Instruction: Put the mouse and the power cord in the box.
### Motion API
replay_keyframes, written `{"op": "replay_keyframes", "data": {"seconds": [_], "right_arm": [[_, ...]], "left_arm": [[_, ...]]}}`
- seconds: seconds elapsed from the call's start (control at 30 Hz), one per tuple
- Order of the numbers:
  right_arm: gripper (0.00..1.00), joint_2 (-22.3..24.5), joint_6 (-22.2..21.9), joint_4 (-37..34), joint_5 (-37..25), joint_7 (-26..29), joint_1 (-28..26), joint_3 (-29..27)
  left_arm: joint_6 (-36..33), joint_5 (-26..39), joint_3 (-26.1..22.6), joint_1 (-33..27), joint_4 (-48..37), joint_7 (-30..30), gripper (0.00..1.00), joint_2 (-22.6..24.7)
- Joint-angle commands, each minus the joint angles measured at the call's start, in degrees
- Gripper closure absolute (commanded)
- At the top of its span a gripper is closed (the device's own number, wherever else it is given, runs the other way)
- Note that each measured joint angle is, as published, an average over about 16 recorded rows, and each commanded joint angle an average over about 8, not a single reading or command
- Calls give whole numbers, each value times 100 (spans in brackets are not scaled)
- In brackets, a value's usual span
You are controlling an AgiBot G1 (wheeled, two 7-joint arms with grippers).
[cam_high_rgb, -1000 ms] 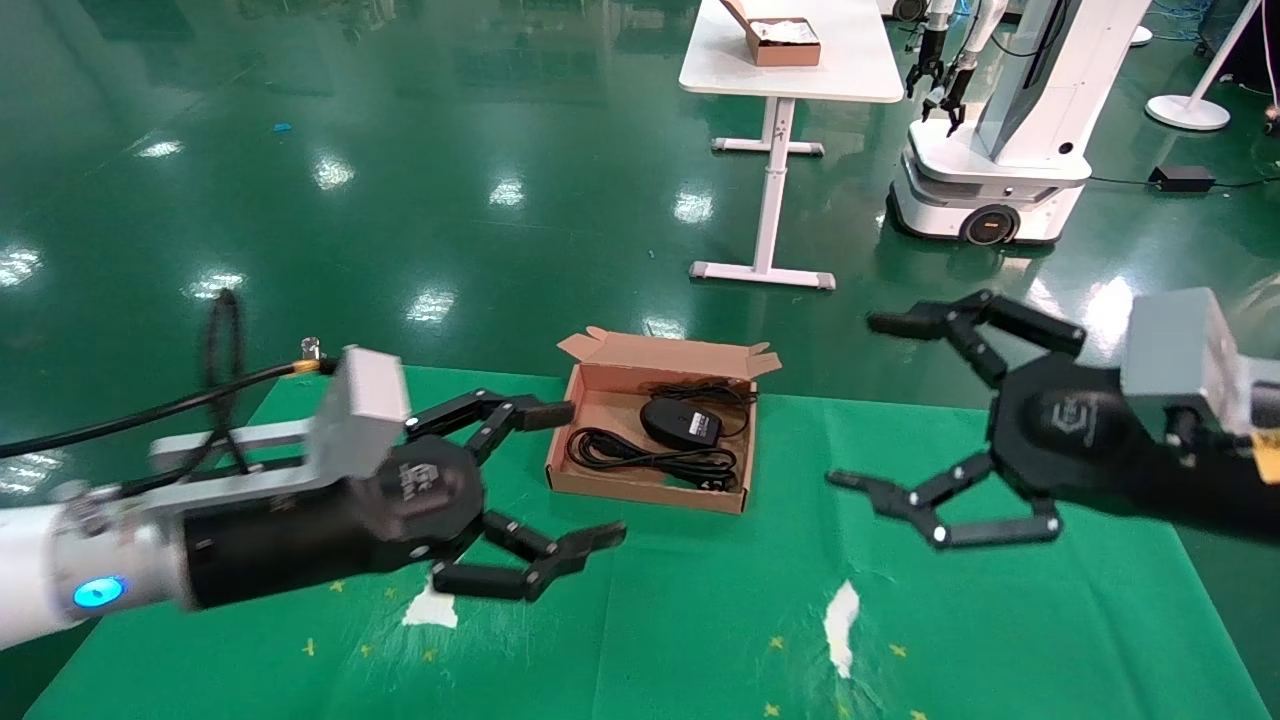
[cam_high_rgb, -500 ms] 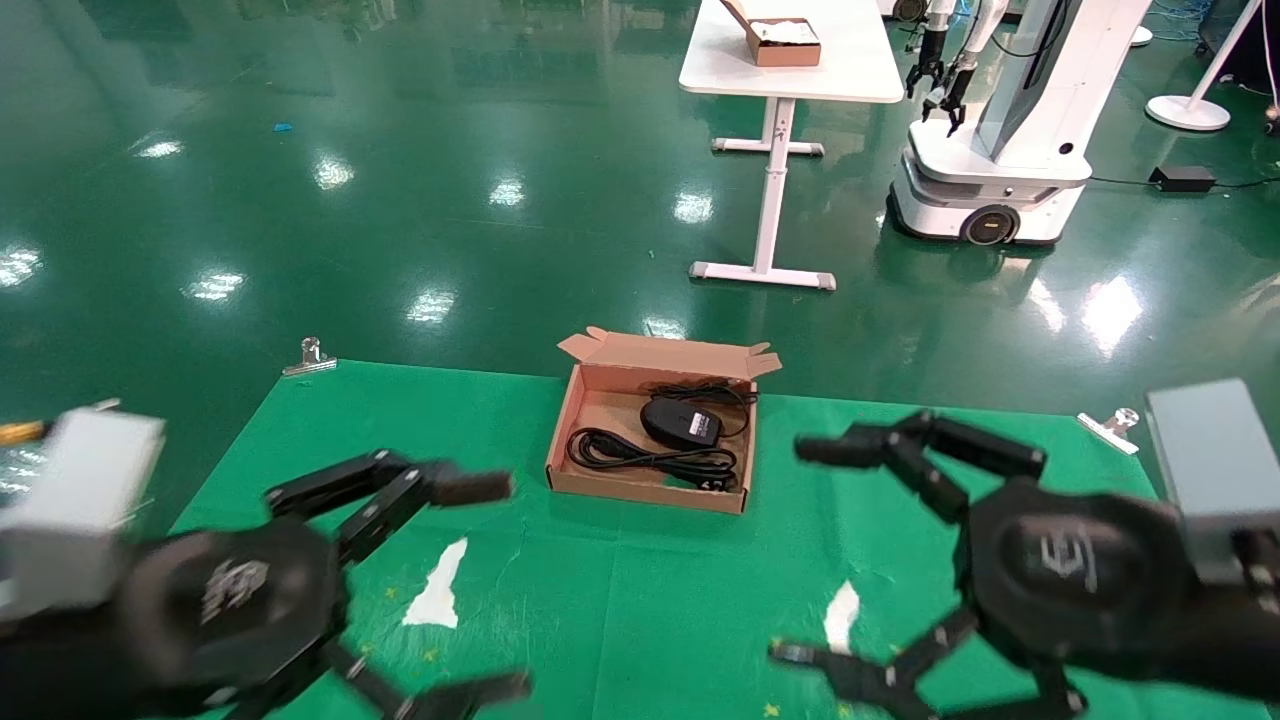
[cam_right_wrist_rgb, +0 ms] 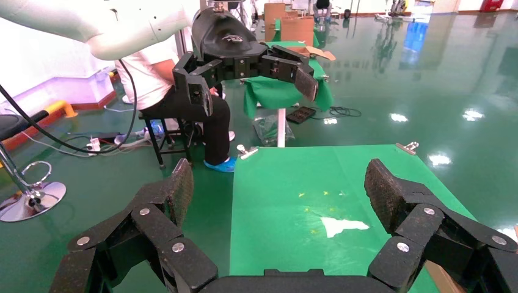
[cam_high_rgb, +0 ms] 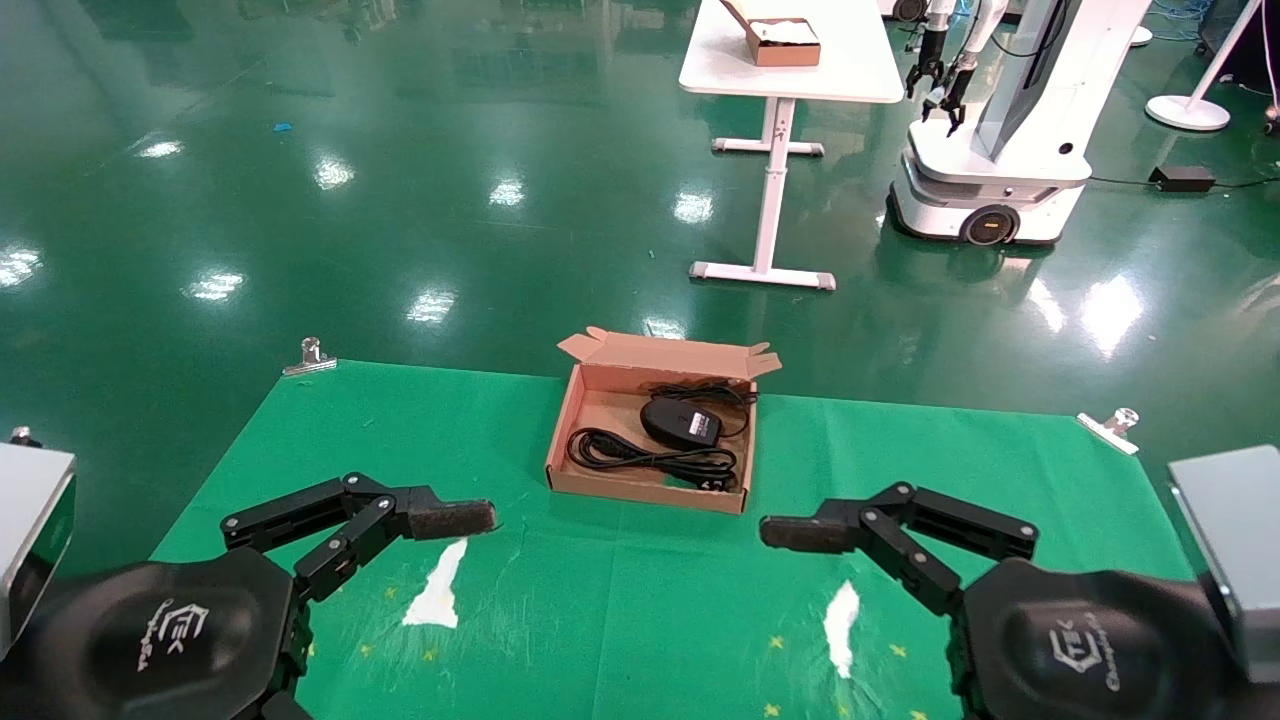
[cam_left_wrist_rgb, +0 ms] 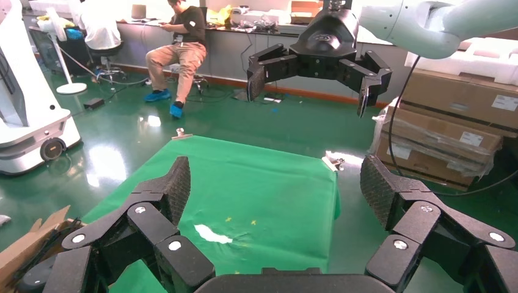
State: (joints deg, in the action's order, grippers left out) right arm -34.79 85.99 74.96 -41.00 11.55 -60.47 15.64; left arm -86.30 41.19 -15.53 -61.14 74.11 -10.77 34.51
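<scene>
On the green mat (cam_high_rgb: 640,610), near its far edge and midway across, sits the box (cam_high_rgb: 600,485) with its flap lid open and folded back. Inside it lies the mouse (cam_high_rgb: 680,423), toward the far right of the floor, its thin cable bundled just behind it; the power cord (cam_high_rgb: 640,458) lies coiled along the near side, its plug toward the right corner. Both items rest wholly within the cardboard walls. Left gripper (cam_left_wrist_rgb: 275,195) — raised above the near left of the mat, well apart from the box — has its fingers spread wide and holds nothing. Right gripper (cam_right_wrist_rgb: 278,195) mirrors it at the near right, likewise spread wide and empty; each wrist view shows the opposite gripper facing it across the mat. Two white torn patches (cam_high_rgb: 437,595) mark the mat between the grippers, and metal clips (cam_high_rgb: 310,357) pin its far corners. Beyond, on the glossy green floor, stand a white table (cam_high_rgb: 790,60) bearing a smaller brown box (cam_high_rgb: 780,40) and another white robot (cam_high_rgb: 1000,150).
</scene>
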Motion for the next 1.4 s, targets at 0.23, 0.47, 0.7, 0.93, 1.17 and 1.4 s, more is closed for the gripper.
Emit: {"op": "replay_keyframes", "data": {"seconds": [0.23,0.47,0.7,0.93,1.17,1.4], "right_arm": [[0,-9,-14,-69,-37,-47,-53,16],[0,-14,-21,-104,-60,-66,-80,26],[0,-17,-24,-124,-73,-76,-95,31],[0,-19,-26,-134,-80,-82,-103,34],[0,-21,-29,-139,-83,-85,-107,37],[0,-23,-31,-143,-85,-87,-110,39]], "left_arm": [[30,31,-24,-21,-29,1,0,25],[44,45,-35,-30,-42,2,0,36],[52,55,-40,-35,-48,4,0,42],[56,59,-43,-37,-51,4,0,44],[59,61,-46,-39,-54,4,0,47],[61,63,-49,-42,-57,4,0,49]]}}
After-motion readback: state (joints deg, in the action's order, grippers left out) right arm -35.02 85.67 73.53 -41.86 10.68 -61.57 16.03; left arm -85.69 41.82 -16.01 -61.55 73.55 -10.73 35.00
